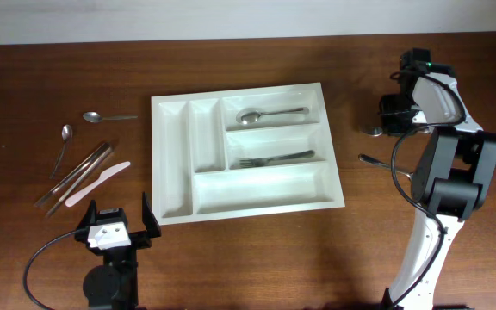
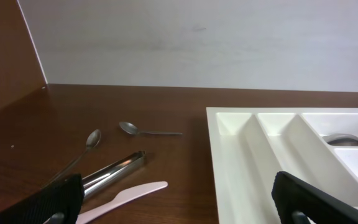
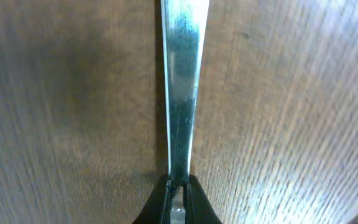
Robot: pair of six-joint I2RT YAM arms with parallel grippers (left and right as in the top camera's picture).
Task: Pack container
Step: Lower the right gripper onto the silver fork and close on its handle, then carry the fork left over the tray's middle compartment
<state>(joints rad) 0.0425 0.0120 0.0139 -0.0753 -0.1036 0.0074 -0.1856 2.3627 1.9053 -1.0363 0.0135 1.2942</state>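
Plainly, your right pincer (image 3: 178,186), right of the container (image 1: 172,164) on the table (image 1: 58,69), clamped a steel handle (image 3: 182,93) whose head was out of the wrist camera's frame; your left pincer (image 1: 116,226) gaped wide near the container's front-left corner.

No readable text, label, brand or number on anything here.

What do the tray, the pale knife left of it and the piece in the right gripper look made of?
The tray: probably plastic, smooth uniform white, moulded dividers. The pale knife: likely plastic, matte off-white. The handle in the right gripper: metal, bright streaked reflections.
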